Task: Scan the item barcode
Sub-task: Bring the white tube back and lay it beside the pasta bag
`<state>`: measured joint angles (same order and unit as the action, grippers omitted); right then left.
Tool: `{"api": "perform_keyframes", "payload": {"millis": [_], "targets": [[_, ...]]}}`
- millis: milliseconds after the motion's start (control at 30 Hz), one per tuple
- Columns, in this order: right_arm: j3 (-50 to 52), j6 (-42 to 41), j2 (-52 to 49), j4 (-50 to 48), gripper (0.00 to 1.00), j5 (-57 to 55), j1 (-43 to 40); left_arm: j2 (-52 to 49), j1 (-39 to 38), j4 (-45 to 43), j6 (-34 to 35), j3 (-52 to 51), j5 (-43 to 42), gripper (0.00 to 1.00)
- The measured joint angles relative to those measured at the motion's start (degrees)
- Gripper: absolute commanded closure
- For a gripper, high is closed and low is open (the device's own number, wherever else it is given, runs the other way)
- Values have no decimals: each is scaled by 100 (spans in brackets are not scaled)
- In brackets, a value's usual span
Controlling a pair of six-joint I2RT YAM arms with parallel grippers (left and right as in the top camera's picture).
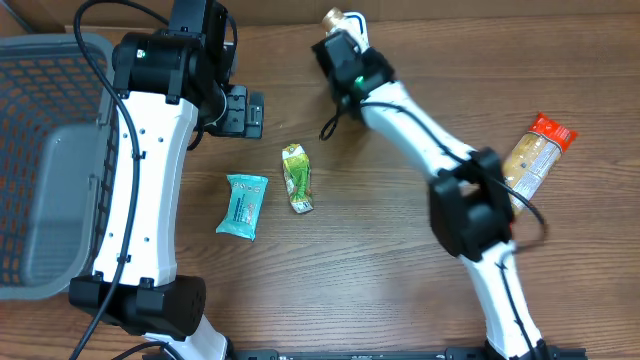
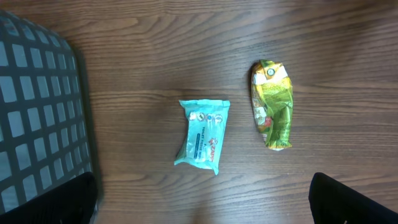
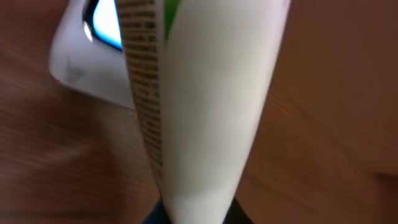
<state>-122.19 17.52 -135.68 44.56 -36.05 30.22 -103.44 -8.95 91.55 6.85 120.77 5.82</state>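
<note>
Item: a white tube (image 3: pixel 205 106) with a gold cap (image 1: pixel 334 18), held up at the far edge of the table (image 1: pixel 400 290), well apart from the other goods.
Right gripper: the right gripper (image 3: pixel 198 214) is pinched on the tube's narrow tail end, with the cap pointing away from the wrist.
Scanner: a white scanner (image 3: pixel 84 53) with a blue light sits just beside the tube. A strip of small print faces it, but I cannot make out the barcode itself.
Left gripper: the left gripper (image 1: pixel 250 113) is spread wide and empty, above bare wood near the basket (image 1: pixel 50 60).
Other goods: a teal wipes packet (image 2: pixel 202 134), a green pouch (image 2: pixel 272 102) and an orange-topped packet (image 1: pixel 535 150) lie flat.
Handling: probably light, with smooth, soft walls that dent under a hard squeeze and could slide or twist between the pads.
Where to hold: the stiffer tail end looks best, as it leaves the printed side uncovered.
</note>
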Motion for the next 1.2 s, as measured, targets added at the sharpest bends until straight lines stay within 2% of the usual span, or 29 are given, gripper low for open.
{"api": "perform_keyframes", "payload": {"millis": [100, 233, 333, 400, 467, 667, 733, 800, 833, 967, 1200], "targets": [[-4, -1432, 992, 1032, 96, 1113, -214, 0, 0, -4, 0, -2, -2, 0], [-181, -3265, 2151, 2708, 96, 2393, -946, 0, 0, 0, 0, -4, 0, 0], [-116, -4037, 2411, 3460, 96, 2796, -1626, 0, 0, 0, 0, -4, 2, 0], [258, -4350, 2365, 3458, 96, 2916, -1993, 0, 0, -4, 0, -4, 0, 0], [1045, -4575, 2177, 3169, 96, 3067, -2243, 0, 0, 0, 0, -4, 0, 0], [2977, -4758, 1753, 2234, 96, 3357, -2559, 0, 0, 0, 0, -9, 0, 0], [3316, -4782, 1740, 2153, 83, 3401, -2684, 0, 0, -2, 0, -9, 0, 1], [3425, -4787, 1740, 2162, 62, 3421, -2802, 0, 0, -2, 0, -9, 0, 0], [3429, -4750, 1740, 2181, 49, 3414, -2863, 0, 0, -2, 0, -9, 0, 0], [3427, -4540, 1784, 2374, 24, 3464, -3047, 0, 0, -2, 0, -9, 0, 0], [2876, -4019, 2103, 2955, 19, 3801, -3042, 0, 0, -2, 0, -9, -2, 0]]}}
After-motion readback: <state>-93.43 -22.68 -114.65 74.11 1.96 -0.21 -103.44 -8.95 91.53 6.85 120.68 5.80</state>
